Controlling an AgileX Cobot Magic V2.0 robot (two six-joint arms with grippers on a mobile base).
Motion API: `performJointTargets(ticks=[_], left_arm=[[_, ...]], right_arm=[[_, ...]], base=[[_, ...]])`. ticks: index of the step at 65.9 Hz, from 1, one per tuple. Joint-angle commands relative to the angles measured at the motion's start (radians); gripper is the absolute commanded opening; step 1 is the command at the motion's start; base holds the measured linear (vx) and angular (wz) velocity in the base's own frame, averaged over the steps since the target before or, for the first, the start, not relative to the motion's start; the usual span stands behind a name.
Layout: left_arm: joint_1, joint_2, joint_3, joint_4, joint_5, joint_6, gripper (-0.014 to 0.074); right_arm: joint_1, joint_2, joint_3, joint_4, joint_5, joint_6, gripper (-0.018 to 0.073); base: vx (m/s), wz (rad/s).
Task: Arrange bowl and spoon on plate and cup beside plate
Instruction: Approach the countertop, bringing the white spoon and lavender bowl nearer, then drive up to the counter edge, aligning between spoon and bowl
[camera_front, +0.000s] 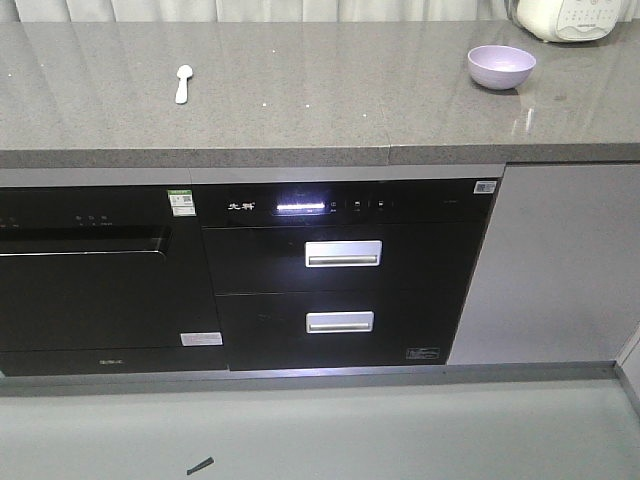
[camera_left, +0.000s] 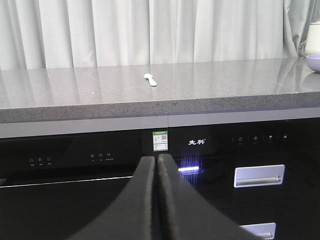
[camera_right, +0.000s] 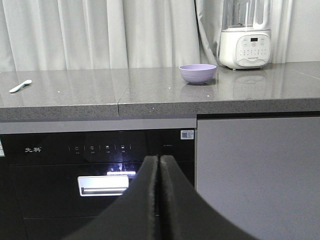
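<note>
Seeing left pincer (camera_left: 156, 159) and right pincer (camera_right: 158, 159) closed, we judge bowl (camera_front: 501, 67) light, slick; grip rim at six o'clock.

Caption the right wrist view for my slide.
Shut right gripper facing the counter: bowl near a blender, spoon far left.

Front cam: high, angled down on counter (camera_front: 300, 110). Wrist cams: low, level, facing counter edge; left frames spoon (camera_left: 150, 79), right bowl (camera_right: 198, 73). All share lit appliance panel (camera_left: 195, 142).
</note>
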Motion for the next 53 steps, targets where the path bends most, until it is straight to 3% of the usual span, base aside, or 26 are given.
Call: performJointTargets(ticks=[1,53], left_arm=[[-0.001,0.018,0.03,-0.001,-0.078,-0.007,-0.0006],[-0.001,0.018,0.03,-0.001,-0.078,-0.007,-0.0006]], right_arm=[[0.001,-0.013,0.016,-0.006,-0.077,-0.004,-0.0005],[0.001,-0.013,0.016,-0.006,-0.077,-0.004,-0.0005]], base=[[0.04,-0.01],[0.04,-0.01]])
